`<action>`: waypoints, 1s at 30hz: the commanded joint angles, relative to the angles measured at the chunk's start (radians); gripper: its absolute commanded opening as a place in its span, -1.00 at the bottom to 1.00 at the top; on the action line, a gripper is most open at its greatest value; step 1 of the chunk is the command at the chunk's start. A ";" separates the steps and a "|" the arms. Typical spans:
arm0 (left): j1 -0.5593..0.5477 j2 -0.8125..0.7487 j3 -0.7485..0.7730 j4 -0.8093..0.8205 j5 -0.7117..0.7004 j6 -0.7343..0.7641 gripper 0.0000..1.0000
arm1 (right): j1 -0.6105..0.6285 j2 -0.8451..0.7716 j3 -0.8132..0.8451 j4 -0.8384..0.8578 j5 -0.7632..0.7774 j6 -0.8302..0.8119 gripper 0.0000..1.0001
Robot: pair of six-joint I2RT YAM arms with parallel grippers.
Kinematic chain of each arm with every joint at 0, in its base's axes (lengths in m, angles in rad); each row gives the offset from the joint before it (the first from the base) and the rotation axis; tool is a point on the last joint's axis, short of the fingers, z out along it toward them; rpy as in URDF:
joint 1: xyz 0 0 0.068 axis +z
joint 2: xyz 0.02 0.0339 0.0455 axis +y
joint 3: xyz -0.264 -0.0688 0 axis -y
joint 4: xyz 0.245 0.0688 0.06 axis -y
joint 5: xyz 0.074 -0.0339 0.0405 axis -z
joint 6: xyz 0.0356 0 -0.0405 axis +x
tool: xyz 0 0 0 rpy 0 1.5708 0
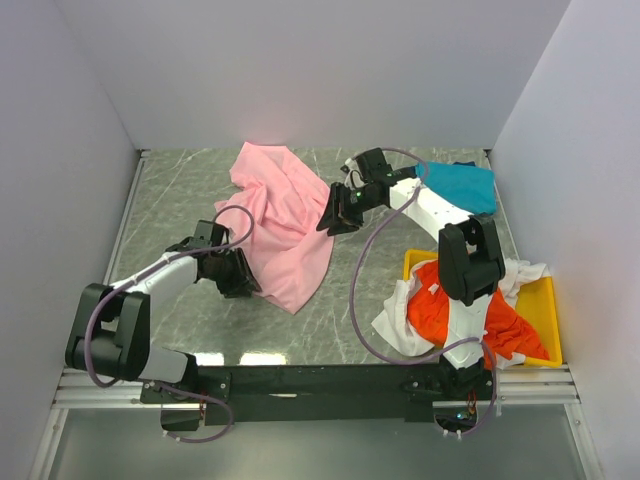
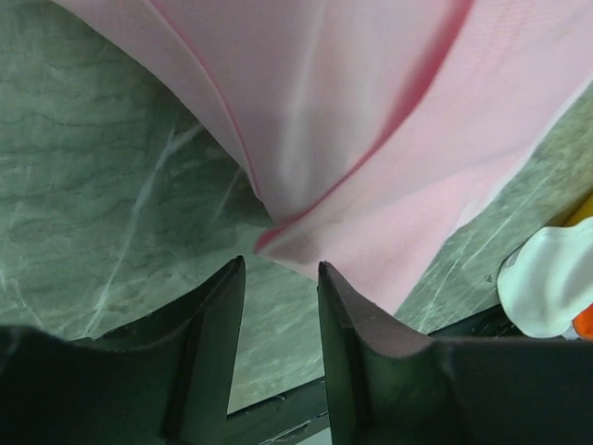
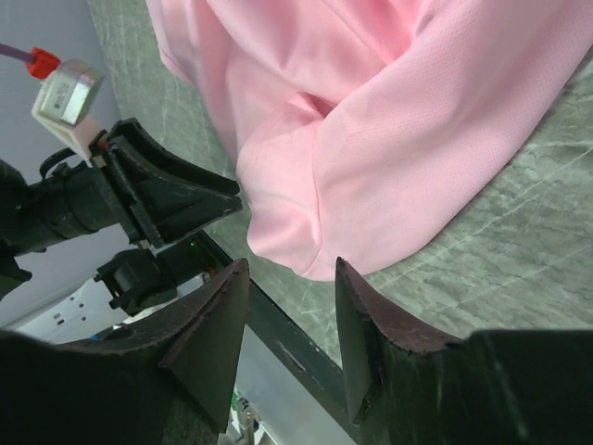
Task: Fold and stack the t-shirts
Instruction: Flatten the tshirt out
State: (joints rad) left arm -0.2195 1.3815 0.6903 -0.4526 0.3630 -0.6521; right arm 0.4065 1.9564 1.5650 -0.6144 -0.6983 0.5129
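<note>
**Top view, with both wrist views.** The light pink t-shirt (image 1: 288, 225) is shown lying crumpled and unfolded near the middle of the table (image 1: 180, 190), flanked by both arms. The left gripper (image 2: 281, 266) is held low at the shirt's near-left edge. Its fingers are parted, and a pinched fold of cloth is seen just ahead of the tips, with nothing between them. The right gripper (image 3: 292, 264) is likewise released at the shirt's right edge, where the hem is seen just beyond its tips (no cloth lies in the gap). The teal-blue t-shirt (image 1: 462, 186) is left at the far right. The orange-red t-shirt (image 1: 445, 305) and white t-shirt (image 1: 395, 322) are heaped on the yellow tray (image 1: 548, 300).

**Hazards.** No fold has yet been made. Because the cloth is layered and bunched, one layer alone could be caught, or several at once, and a skewed fold would be produced. If the fingers were closed short of the edge, the cloth could be missed or could slip out on lifting. Uneven pulling by the two arms could drag the shirt instead of spreading it.
</note>
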 commanded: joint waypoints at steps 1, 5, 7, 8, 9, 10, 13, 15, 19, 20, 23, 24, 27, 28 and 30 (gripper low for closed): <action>-0.003 0.028 -0.006 0.022 0.014 -0.011 -0.15 | -0.008 -0.040 -0.008 0.033 -0.010 0.012 -0.01; -0.003 0.037 -0.011 0.041 0.001 -0.012 -0.19 | -0.008 -0.054 -0.023 0.030 -0.004 0.009 -0.01; -0.003 0.045 -0.011 0.052 -0.004 -0.012 -0.22 | -0.009 -0.056 -0.026 0.030 -0.003 0.009 -0.02; -0.003 0.047 -0.011 0.055 -0.003 -0.012 -0.22 | -0.009 -0.057 -0.026 0.031 -0.004 0.007 -0.02; -0.003 0.051 -0.011 0.060 -0.001 -0.009 -0.24 | -0.011 -0.060 -0.029 0.033 -0.003 0.009 -0.02; -0.003 0.057 -0.012 0.061 -0.001 -0.009 -0.24 | -0.009 -0.060 -0.029 0.033 -0.003 0.010 -0.02; -0.003 0.062 -0.014 0.078 -0.006 -0.007 -0.25 | -0.009 -0.063 -0.029 0.036 -0.003 0.012 -0.02; -0.003 0.073 -0.015 0.087 -0.006 -0.006 -0.27 | -0.009 -0.067 -0.031 0.038 -0.006 0.016 -0.02; -0.003 0.082 -0.014 0.101 -0.012 -0.006 -0.33 | -0.009 -0.070 -0.036 0.038 -0.007 0.018 -0.02; -0.003 0.079 -0.015 0.106 -0.013 -0.009 -0.36 | -0.011 -0.073 -0.037 0.038 -0.004 0.016 -0.02; -0.003 0.079 -0.015 0.117 -0.018 -0.009 -0.42 | -0.009 -0.073 -0.043 0.042 -0.004 0.019 -0.02; -0.003 0.080 -0.015 0.121 -0.018 -0.009 -0.47 | -0.009 -0.073 -0.048 0.041 -0.006 0.019 -0.02; -0.003 0.076 -0.017 0.121 -0.022 -0.011 -0.70 | -0.009 -0.076 -0.056 0.047 -0.006 0.024 -0.02; -0.003 0.073 -0.018 0.118 -0.024 -0.011 -0.77 | -0.009 -0.076 -0.057 0.048 -0.006 0.022 -0.02; -0.003 0.054 -0.018 0.104 -0.039 -0.014 -0.95 | -0.009 -0.074 -0.056 0.047 -0.003 0.024 -0.02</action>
State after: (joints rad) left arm -0.2195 1.4631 0.6781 -0.3580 0.3454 -0.6601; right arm 0.4049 1.9438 1.5158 -0.5888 -0.6975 0.5316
